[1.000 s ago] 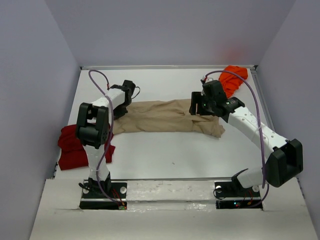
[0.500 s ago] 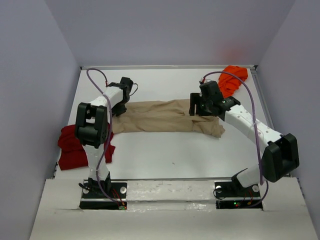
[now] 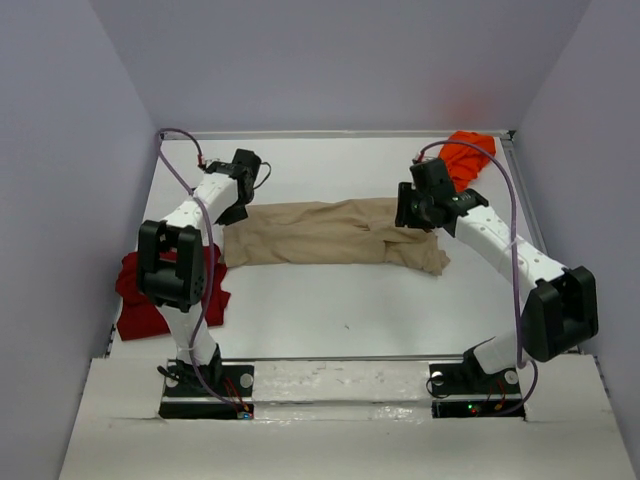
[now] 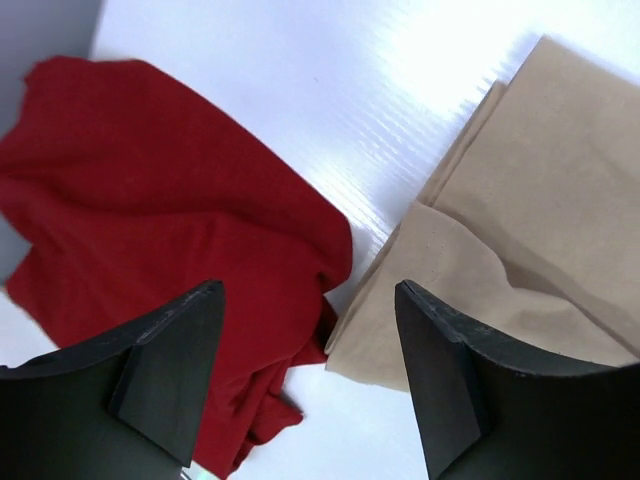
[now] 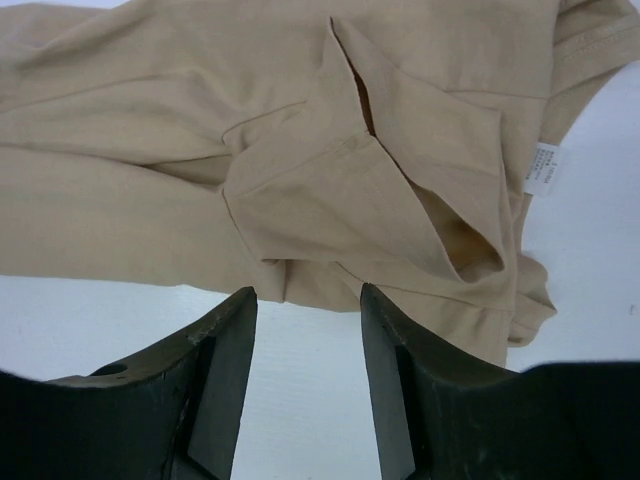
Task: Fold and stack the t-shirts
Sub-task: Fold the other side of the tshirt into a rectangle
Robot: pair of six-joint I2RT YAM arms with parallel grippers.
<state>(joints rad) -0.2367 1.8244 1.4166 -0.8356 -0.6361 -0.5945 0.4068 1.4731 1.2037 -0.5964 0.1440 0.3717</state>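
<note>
The tan t-shirt [image 3: 330, 232] lay folded into a long band across the middle of the white tabletop [image 3: 340, 300], with the dark red t-shirt [image 3: 135, 295] crumpled at the left edge and the orange t-shirt [image 3: 468, 158] bunched in the far right corner. The left gripper [image 4: 308, 292] hung released and empty above where the red cloth and the tan shirt's left end lay just beside each other. The right gripper [image 5: 307, 293] hovered with jaws apart, grasping nothing, over the tan shirt's right end near its sleeve.

Bright, even light falls from above. Glare whitens the table [image 4: 430, 70] in the left wrist view; shadows are faint.
</note>
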